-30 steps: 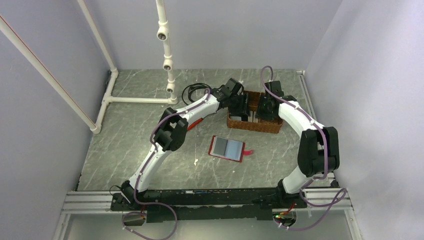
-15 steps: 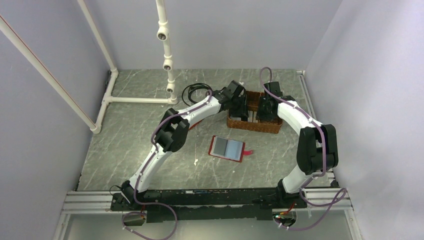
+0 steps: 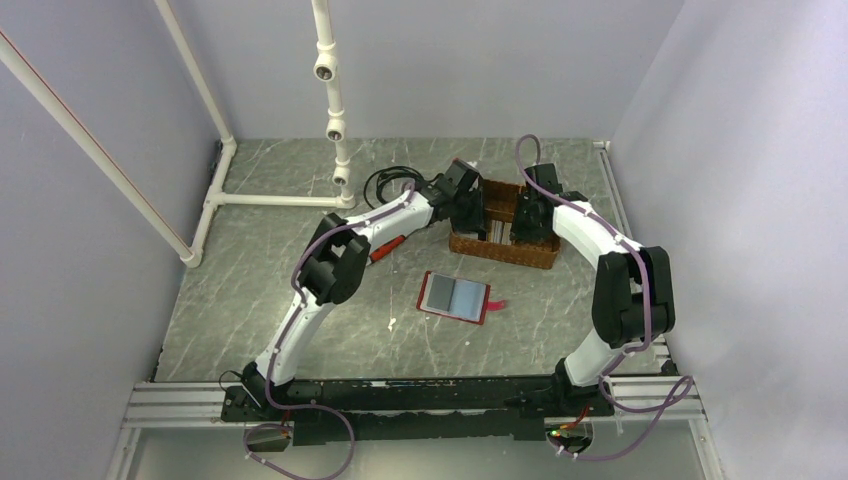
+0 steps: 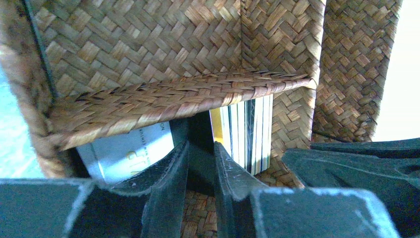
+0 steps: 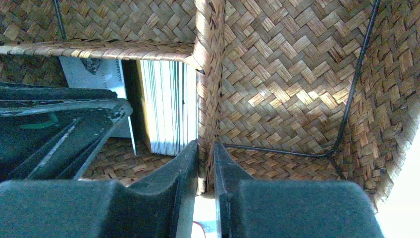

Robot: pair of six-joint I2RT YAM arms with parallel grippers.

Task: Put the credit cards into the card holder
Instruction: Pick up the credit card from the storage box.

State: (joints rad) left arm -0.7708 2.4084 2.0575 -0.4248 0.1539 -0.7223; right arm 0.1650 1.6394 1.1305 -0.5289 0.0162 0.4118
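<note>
— Where are the cards sitting?

— I see the credit cards standing on edge as a tight stack in one compartment of the wicker basket, right beside its middle wall. A pale grey card with lettering leans in the same compartment, apart from the stack, at about 9 o'clock from my left fingertips.

— And the card holder?

— The card holder lies open and flat on the table, with its red tab sticking out at 3 o'clock. The basket sits just beyond it, at roughly 1 o'clock.

— What are your grippers doing?

— My left gripper is down in the card compartment, jaws drawn to a narrow gap between the grey card and the stack. Something dark fills that gap. It could be a card or shadow, so I cannot tell whether anything is grasped. My right gripper straddles the middle wall with one finger on each side, clamped on the wicker. The stack shows at 11 o'clock from its tips.

— Anything else nearby?

— A black cable lies coiled at 10 o'clock of the basket, and a white pipe frame stands at the far left.
</note>
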